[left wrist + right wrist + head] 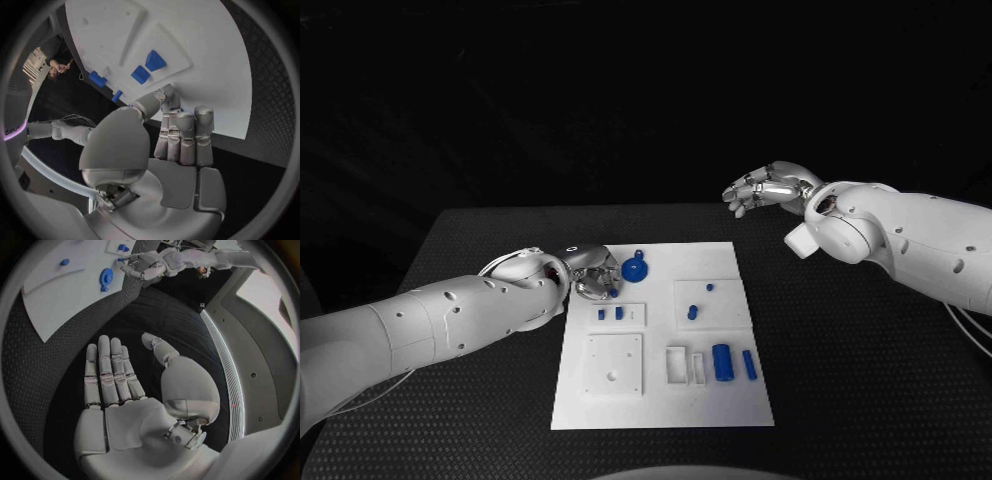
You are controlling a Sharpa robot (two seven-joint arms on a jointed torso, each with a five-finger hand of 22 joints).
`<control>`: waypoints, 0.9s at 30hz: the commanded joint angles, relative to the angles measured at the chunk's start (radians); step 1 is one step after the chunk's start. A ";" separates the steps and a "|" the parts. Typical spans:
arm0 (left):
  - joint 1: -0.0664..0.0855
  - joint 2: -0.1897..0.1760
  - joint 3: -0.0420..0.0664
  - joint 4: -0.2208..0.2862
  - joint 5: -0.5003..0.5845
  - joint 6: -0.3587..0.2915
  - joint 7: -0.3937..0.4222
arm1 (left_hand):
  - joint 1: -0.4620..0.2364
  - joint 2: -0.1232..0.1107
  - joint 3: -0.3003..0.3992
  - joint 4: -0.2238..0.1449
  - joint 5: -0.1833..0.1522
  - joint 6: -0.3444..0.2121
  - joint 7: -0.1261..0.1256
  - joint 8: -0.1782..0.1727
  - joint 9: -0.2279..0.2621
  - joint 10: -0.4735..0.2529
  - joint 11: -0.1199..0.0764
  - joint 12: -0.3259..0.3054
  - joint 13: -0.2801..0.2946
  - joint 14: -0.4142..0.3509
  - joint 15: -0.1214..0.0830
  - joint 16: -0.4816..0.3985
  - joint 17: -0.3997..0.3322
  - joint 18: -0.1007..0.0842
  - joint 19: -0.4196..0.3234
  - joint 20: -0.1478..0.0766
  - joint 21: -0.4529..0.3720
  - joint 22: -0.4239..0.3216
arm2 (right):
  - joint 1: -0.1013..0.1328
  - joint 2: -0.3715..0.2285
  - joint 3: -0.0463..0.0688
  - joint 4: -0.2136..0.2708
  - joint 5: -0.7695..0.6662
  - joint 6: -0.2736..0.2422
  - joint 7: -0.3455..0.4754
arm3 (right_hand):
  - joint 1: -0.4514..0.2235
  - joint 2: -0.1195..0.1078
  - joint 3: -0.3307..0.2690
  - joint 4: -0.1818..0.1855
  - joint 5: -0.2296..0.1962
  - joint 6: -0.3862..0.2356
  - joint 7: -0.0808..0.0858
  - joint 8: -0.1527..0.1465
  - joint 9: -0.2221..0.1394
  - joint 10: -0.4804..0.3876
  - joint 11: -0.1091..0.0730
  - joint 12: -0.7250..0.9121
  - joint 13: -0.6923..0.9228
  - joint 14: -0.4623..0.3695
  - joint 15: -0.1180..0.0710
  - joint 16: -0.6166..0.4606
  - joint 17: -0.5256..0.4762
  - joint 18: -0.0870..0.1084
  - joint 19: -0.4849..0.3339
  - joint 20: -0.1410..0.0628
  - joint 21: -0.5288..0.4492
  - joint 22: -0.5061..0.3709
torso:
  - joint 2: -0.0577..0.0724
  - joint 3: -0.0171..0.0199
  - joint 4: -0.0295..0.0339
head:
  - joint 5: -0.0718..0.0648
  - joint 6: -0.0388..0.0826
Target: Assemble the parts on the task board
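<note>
The white task board [653, 400] lies mid-table. A blue gear-shaped part [635, 268] sits near its far left corner; the right wrist view also catches this gear [106, 276]. My left hand [593, 270] hovers at the board's left edge just beside the gear, fingers [181, 135] curled in with a small blue peg held in them. Two small blue parts [610, 313] stand in a raised white plate close to that hand, seen again in the left wrist view [147, 67]. My right hand [769, 187] is raised off the board's far right, palm flat, its fingers [109, 370] spread, holding nothing.
Two small blue pegs [692, 313] stand in a square plate right of centre. A blue cylinder [723, 362] and a blue bar [749, 365] lie near the front right, beside white slotted holders [678, 365]. A white square block [615, 363] sits front left.
</note>
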State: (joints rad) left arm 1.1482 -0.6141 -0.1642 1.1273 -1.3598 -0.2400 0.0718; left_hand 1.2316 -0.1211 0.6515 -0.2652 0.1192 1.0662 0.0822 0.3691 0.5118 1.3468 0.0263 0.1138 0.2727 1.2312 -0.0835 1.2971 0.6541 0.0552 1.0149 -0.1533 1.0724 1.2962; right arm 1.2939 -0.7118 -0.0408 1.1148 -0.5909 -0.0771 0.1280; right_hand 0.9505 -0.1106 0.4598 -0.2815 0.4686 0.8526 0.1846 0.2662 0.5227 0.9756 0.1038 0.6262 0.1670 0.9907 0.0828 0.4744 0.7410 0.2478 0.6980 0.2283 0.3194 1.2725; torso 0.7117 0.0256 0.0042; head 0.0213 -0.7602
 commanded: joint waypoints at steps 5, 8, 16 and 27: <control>-0.007 0.001 -0.004 0.000 -0.007 0.041 -0.008 | -0.001 0.009 0.005 0.002 0.001 0.006 0.003 0.001 0.002 0.001 0.002 -0.003 0.001 0.001 0.000 -0.007 -0.001 0.082 -0.001 -0.021 -0.004 -0.001 | 0.000 -0.001 0.000 0.002 -0.002 0.002 0.009 | -0.003 0.002 0.005 0.000 0.003 0.008 -0.001 0.004 -0.002 0.006 -0.003 -0.005 -0.001 -0.004 0.004 -0.002 -0.001 0.014 -0.007 0.002 0.006 0.002 | -0.001 0.0004 0.0008 | -0.002 -0.001; -0.007 -0.004 -0.004 0.001 0.000 0.032 -0.006 | -0.001 0.007 0.005 0.002 0.001 0.002 0.004 -0.001 0.001 -0.002 0.003 -0.006 0.001 -0.001 0.001 -0.008 -0.002 0.082 -0.002 -0.021 -0.005 -0.001 | 0.000 -0.002 0.000 0.001 -0.002 0.001 0.009 | -0.003 0.002 0.005 0.000 0.003 0.008 -0.001 0.004 -0.002 0.006 -0.003 -0.005 -0.001 -0.004 0.004 -0.002 -0.001 0.014 -0.007 0.002 0.006 0.002 | -0.001 0.0002 0.0006 | -0.003 0.000; -0.007 -0.008 -0.004 0.002 0.016 0.006 0.007 | 0.001 -0.007 0.004 0.000 -0.002 -0.048 0.026 -0.032 -0.009 -0.016 0.009 -0.015 0.001 -0.005 0.006 -0.009 -0.001 0.079 -0.004 -0.021 -0.006 0.001 | 0.000 -0.002 0.000 0.000 -0.002 0.000 0.009 | -0.003 0.002 0.005 0.000 0.003 0.008 -0.001 0.004 -0.002 0.006 -0.002 -0.005 -0.001 -0.004 0.004 -0.002 -0.001 0.014 -0.007 0.002 0.006 0.002 | -0.001 -0.0011 0.0019 | -0.004 0.002; -0.007 -0.013 -0.004 0.001 0.021 0.002 0.003 | 0.008 -0.022 0.005 0.003 -0.002 -0.129 0.041 -0.076 -0.029 -0.042 0.020 -0.032 0.000 -0.008 0.016 -0.009 0.000 0.081 -0.006 -0.014 -0.007 0.004 | 0.000 -0.003 0.000 0.000 -0.002 0.002 0.008 | -0.003 0.001 0.005 0.000 0.003 0.008 -0.001 0.004 -0.002 0.005 -0.002 -0.006 -0.001 -0.005 0.004 -0.003 -0.002 0.014 -0.008 0.002 0.005 0.001 | -0.001 -0.0006 0.0020 | -0.003 0.002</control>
State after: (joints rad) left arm 1.1415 -0.6281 -0.1685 1.1265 -1.3472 -0.2407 0.0717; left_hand 1.2367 -0.1343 0.6516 -0.2650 0.1194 0.9455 0.1242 0.2961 0.4839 1.3111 0.0482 0.0849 0.2737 1.2221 -0.0749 1.2933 0.6528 0.0561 1.0093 -0.1515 1.0685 1.2992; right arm 1.2939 -0.7143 -0.0408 1.1138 -0.5909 -0.0778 0.1277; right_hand 0.9505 -0.1105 0.4598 -0.2815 0.4686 0.8526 0.1846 0.2662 0.5218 0.9756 0.1038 0.6262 0.1672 0.9907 0.0828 0.4744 0.7410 0.2478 0.6980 0.2283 0.3194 1.2725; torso 0.7108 0.0249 0.0058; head 0.0189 -0.7569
